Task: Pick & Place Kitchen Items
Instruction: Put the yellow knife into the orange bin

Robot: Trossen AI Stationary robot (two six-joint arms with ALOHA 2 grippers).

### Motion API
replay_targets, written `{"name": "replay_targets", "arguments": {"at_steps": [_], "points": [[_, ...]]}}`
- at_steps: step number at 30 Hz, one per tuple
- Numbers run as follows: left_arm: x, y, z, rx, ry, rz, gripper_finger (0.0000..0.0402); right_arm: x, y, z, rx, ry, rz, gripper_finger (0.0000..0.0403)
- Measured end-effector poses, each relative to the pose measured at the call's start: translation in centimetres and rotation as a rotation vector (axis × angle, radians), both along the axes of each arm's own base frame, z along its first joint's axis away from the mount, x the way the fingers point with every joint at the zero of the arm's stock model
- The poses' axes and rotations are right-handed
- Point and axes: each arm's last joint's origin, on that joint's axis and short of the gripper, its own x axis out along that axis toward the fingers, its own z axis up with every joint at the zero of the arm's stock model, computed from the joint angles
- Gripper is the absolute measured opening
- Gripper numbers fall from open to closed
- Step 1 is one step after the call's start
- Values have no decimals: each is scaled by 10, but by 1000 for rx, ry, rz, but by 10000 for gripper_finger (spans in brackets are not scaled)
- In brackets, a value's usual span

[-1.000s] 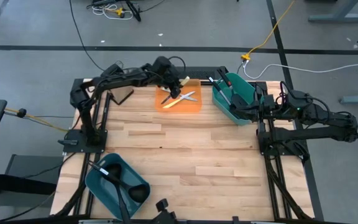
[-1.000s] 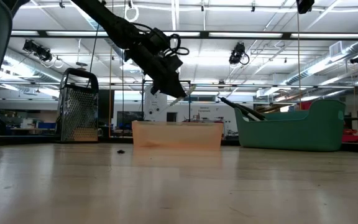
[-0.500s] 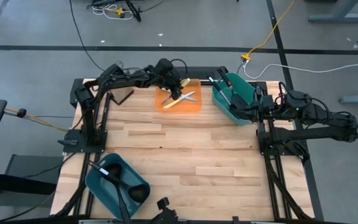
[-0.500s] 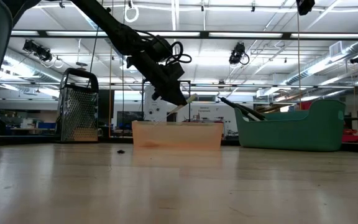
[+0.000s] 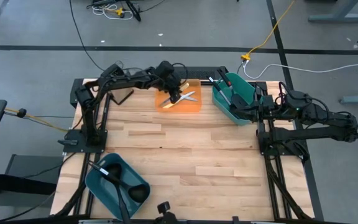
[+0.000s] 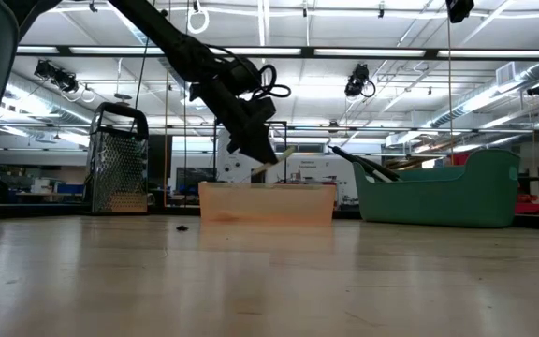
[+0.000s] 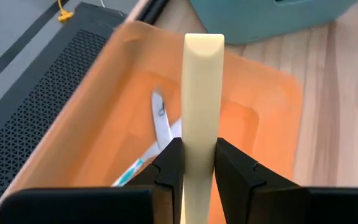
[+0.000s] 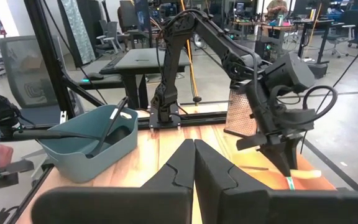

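Note:
My left gripper [image 5: 175, 94] hangs over the flat orange tray [image 5: 194, 106] at the table's far edge, shut on a pale yellow-handled piece [image 7: 202, 93]. The piece also shows in the low view [image 6: 284, 150], just above the tray's rim [image 6: 268, 187]. Slim silver cutlery [image 7: 161, 121] and a teal-handled piece [image 7: 129, 172] lie flat on the tray's floor. My right gripper [image 8: 193, 155] is shut and empty, waiting beside the right teal bin [image 5: 244, 93]. My left gripper pinches the pale yellow handle's two long sides [image 7: 201, 155] between its two fingers [image 7: 169, 167]. The handle runs forward past the fingertips, its flat end [image 7: 204, 42] free. The fingers slant down from the table's left. The piece is lifted clear above the tray.
Black utensils stick out of the right teal bin [image 6: 438, 192]. A second teal bin [image 5: 114, 183] at the near left holds black ladles. A metal grater [image 6: 118, 159] stands at the far left, beside the tray.
My left gripper has gone down toward the orange tray and a little toward the table's right edge, still shut on the pale yellow piece, which has come down closer to the tray's rim.

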Motion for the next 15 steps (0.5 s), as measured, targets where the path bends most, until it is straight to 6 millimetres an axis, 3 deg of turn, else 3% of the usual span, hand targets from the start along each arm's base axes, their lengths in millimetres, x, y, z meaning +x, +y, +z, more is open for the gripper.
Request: {"name": "replay_targets", "arguments": {"at_steps": [15], "points": [[3, -7, -1, 16, 27, -31, 73, 0, 0, 0, 0, 0, 0, 8]]}}
